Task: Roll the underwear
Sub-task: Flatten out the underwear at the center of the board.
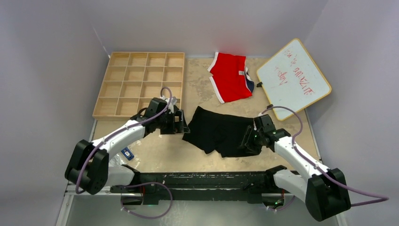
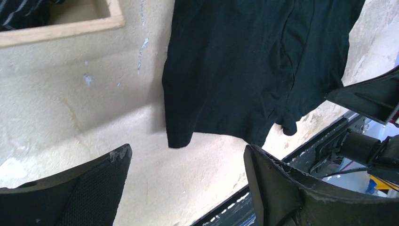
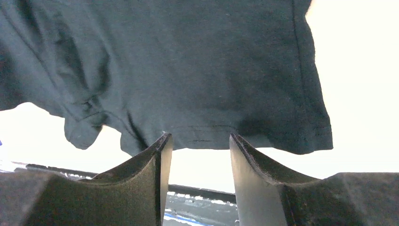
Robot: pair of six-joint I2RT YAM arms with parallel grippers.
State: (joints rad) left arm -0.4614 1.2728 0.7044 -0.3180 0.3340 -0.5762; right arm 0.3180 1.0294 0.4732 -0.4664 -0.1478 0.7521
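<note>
One black underwear (image 1: 219, 132) lies spread flat on the table between my two arms. My left gripper (image 1: 183, 125) is at its left edge. In the left wrist view that gripper (image 2: 188, 160) is open wide, a little short of the underwear's corner (image 2: 244, 70), with only bare table between the jaws. My right gripper (image 1: 247, 141) is at the garment's right near edge. The right wrist view shows this gripper (image 3: 200, 141) open, its tips at the hem of the underwear (image 3: 188, 61) with nothing pinched. Dark ribbed-looking fabric (image 2: 19, 12) lies in a tray compartment.
A wooden grid tray (image 1: 141, 84) stands at the back left, its corner (image 2: 61, 28) close to my left gripper. Red briefs with white trim (image 1: 230, 75) lie at the back centre. A whiteboard (image 1: 292, 77) leans at the back right. A black rail (image 1: 202, 179) runs along the near edge.
</note>
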